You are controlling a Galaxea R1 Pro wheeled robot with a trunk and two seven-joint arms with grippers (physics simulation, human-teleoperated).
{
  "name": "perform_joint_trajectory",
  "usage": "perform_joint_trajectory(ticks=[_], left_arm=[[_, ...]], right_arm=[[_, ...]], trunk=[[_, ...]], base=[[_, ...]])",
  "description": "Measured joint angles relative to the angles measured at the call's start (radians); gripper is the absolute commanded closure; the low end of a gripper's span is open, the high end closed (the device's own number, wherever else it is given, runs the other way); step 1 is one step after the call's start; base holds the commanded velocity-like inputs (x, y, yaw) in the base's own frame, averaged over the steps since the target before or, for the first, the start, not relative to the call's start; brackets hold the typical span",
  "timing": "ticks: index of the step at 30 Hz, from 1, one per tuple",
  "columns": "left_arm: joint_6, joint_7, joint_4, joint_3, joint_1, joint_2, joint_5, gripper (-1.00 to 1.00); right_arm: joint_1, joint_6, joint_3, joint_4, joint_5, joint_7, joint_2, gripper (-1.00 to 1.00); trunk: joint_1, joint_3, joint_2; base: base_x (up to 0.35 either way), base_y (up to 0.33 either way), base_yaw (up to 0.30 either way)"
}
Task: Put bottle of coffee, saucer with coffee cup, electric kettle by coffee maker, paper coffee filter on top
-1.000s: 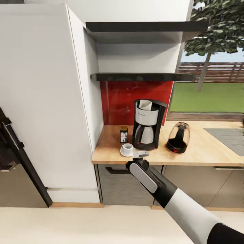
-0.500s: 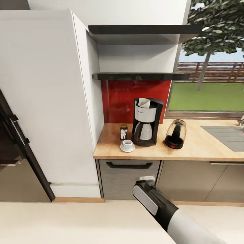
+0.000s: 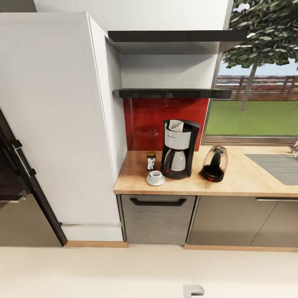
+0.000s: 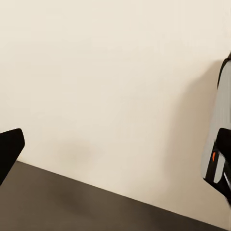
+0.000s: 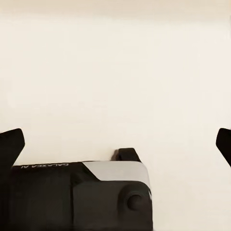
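Station looks complete: coffee cup (image 3: 156, 176) on saucer (image 3: 156, 181), electric kettle (image 3: 215, 164), bottle of coffee (image 3: 151, 161) beside coffee maker (image 3: 179, 148). Both pincers spread, empty. Next: nothing, just verify.

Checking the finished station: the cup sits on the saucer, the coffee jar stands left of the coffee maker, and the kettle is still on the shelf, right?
Not quite. The head view shows the kettle on the countertop, right of the coffee maker. The rest holds.

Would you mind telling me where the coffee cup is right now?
In the head view, the coffee cup sits on the saucer near the countertop's front edge, left of the coffee maker.
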Motion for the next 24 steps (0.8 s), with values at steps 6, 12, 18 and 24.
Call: perform_joint_trajectory(ticks=[6, 12, 18, 24], left_arm=[[0.000, -0.002, 0.000, 0.000, 0.000, -0.009, 0.000, -1.00], [0.000, -0.002, 0.000, 0.000, 0.000, -0.015, -0.001, -1.00], [0.000, -0.002, 0.000, 0.000, 0.000, -0.017, -0.002, -1.00], [0.002, -0.002, 0.000, -0.001, 0.000, -0.019, -0.005, -1.00]], right_arm=[[0.020, -0.082, 0.019, 0.333, 0.000, 0.482, -0.013, -1.00], [0.104, -0.089, 0.018, 0.367, 0.005, 0.579, -0.054, -1.00], [0.133, -0.089, 0.020, 0.369, 0.013, 0.592, -0.058, -1.00], [0.136, -0.086, 0.022, 0.368, 0.015, 0.588, -0.050, -1.00]], trunk=[[0.000, 0.000, 0.000], [0.000, 0.000, 0.000], [0.000, 0.000, 0.000], [0.000, 0.000, 0.000]], base=[[0.000, 0.000, 0.000], [0.000, 0.000, 0.000], [0.000, 0.000, 0.000], [0.000, 0.000, 0.000]])
